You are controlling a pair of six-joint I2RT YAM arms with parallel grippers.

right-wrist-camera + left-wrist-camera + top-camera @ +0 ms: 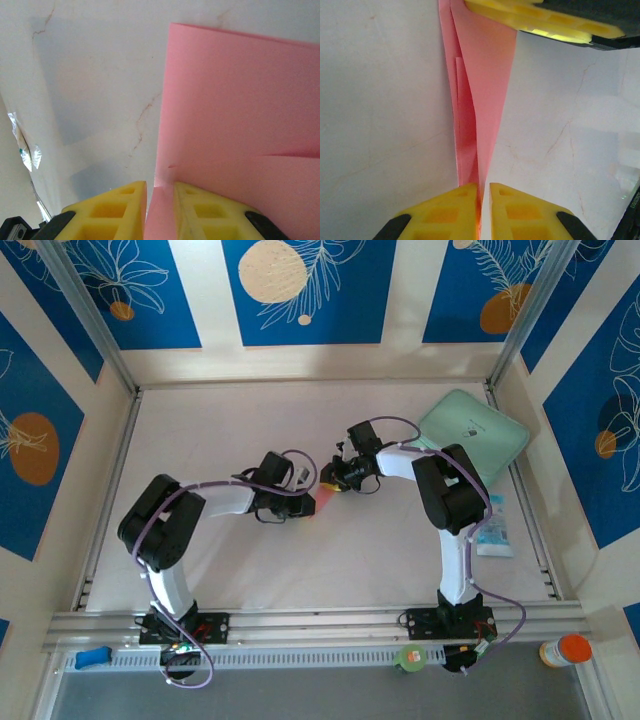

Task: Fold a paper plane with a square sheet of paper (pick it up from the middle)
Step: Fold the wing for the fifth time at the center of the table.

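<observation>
pink paper plane (485, 75) between part-open jaws of l hand (482, 187) & r hand (160, 186), one each end; mostly hidden from above

Pale off-white tabletop (220, 420), matt, with faint hairline cracks beneath both sets of jaws. Mint-green rounded-square pad (472, 430) lies well beyond and to the right of the right gripper (327, 480). Small blue-and-white plastic packet (493, 525) lies further right, nearer than the jaws.

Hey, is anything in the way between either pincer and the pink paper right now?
Nothing visible stands in the way. The folded pink paper sits directly between the fingers of the left pincer, and the right pincer stands part open at its other end.
</observation>
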